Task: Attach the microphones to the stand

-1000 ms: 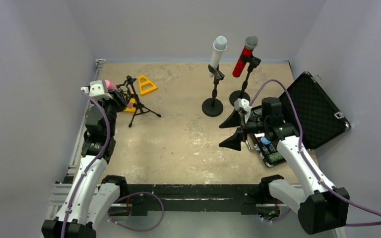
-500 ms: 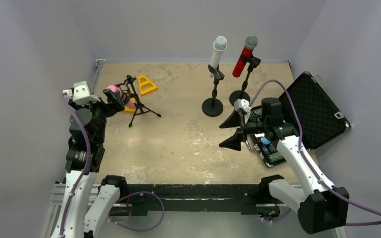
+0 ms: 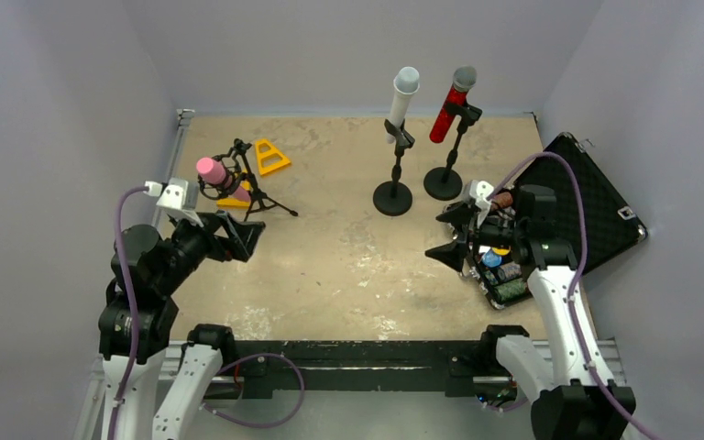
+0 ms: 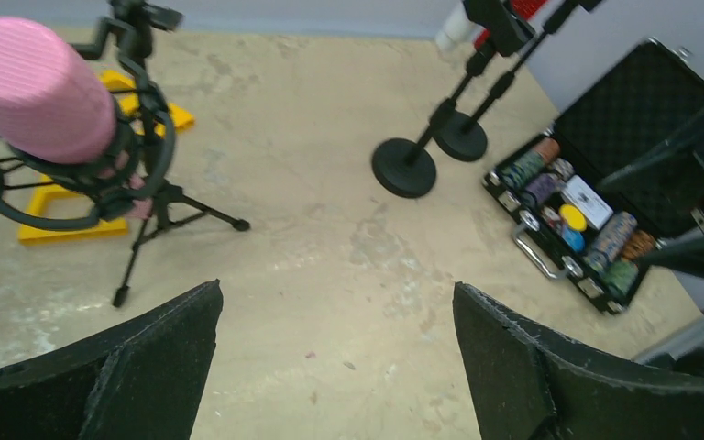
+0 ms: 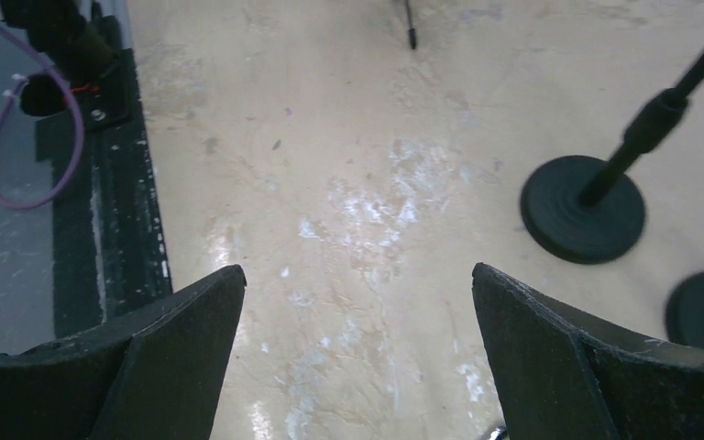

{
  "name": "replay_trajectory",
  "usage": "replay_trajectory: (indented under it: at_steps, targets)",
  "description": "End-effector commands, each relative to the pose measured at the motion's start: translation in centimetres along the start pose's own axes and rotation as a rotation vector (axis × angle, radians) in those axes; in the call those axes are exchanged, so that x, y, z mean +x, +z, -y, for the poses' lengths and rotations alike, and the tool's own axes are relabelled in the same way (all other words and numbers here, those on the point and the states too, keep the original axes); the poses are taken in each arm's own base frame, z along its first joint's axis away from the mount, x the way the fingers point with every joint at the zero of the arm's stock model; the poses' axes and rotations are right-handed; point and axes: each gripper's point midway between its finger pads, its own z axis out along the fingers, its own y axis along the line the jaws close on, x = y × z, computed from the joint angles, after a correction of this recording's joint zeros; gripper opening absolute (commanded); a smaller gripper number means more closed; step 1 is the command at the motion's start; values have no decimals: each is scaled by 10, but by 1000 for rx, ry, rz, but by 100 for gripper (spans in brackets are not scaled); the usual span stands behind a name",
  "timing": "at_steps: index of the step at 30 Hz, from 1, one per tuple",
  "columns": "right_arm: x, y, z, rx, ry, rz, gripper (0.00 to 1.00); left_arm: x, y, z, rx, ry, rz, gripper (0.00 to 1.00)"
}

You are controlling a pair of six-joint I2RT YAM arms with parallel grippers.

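Backing off toward 7 o'clock, the left arm [image 3: 160, 266] has left the pink mic [image 3: 211, 171] seated in the tripod [image 3: 255, 197] at 10 o'clock. Its jaws stand spread and empty, as do the right arm's [image 3: 550, 275]. With the white mic [image 3: 403, 92] and red mic [image 3: 452, 108] clipped on stands [image 3: 392, 197] around 12 and 1 o'clock, all three mics are in place.
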Motion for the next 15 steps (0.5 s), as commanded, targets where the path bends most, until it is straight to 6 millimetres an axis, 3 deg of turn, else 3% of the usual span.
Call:
replay_trajectory:
  at_steps: [1, 8, 15]
  targets:
    - [-22, -24, 9, 112, -93, 55, 99, 39, -16, 34, 200, -69, -137, 99]
    - [-27, -45, 15, 207, -88, 115, 99, 70, -16, 43, 292, -151, -157, 99]
    - [-27, -55, 22, 257, -55, 140, 99, 81, -22, 43, 298, -162, -146, 99]
